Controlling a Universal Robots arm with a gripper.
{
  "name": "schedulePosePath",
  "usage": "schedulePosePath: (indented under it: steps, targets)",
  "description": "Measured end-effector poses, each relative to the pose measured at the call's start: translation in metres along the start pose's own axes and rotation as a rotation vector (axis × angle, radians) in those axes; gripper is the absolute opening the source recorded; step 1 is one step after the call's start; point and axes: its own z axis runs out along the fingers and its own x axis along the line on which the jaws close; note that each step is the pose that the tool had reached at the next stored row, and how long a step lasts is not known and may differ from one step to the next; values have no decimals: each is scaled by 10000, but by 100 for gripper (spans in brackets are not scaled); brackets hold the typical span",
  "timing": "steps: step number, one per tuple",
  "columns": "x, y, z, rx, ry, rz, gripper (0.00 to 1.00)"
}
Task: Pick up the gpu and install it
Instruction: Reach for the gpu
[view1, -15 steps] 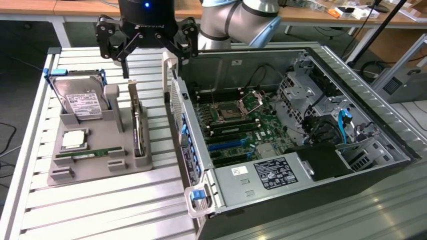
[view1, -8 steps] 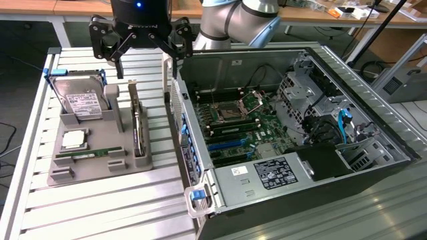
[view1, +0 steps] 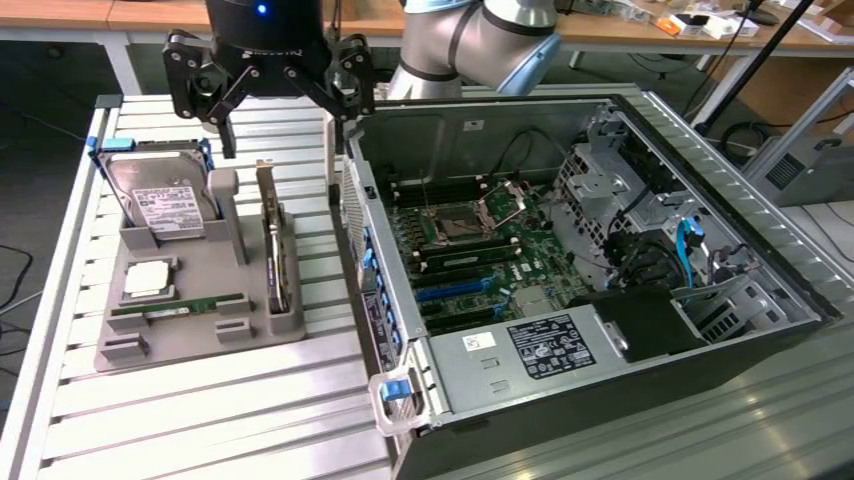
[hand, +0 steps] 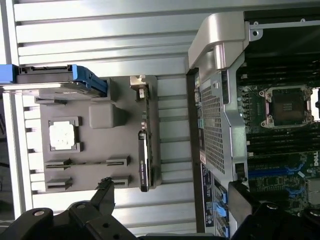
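Note:
The gpu (view1: 275, 252) stands on its edge in a slot of the grey holder (view1: 200, 340), a thin dark card with a silvery bracket at its far end. In the wrist view the gpu (hand: 145, 145) runs as a narrow strip along the holder (hand: 95, 150). My gripper (view1: 286, 125) hangs open above the far end of the holder, well over the card and not touching it. Its black fingers (hand: 105, 191) spread wide, with the gripper (hand: 172, 200) holding nothing.
An open computer case (view1: 747, 290) lies at the exterior view's right, its motherboard (view1: 467, 245) and blue slots (view1: 449, 290) exposed. The holder also carries a hard drive (view1: 163, 200) in a blue carrier, a processor (view1: 147, 280) and a green memory stick (view1: 180, 308). All rest on a slatted metal table (view1: 200, 420).

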Motion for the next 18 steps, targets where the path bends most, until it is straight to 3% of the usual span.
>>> schedulePosePath:
  steps: [18]
  targets:
    - [233, -18, -7, 0, 1, 0, 99]
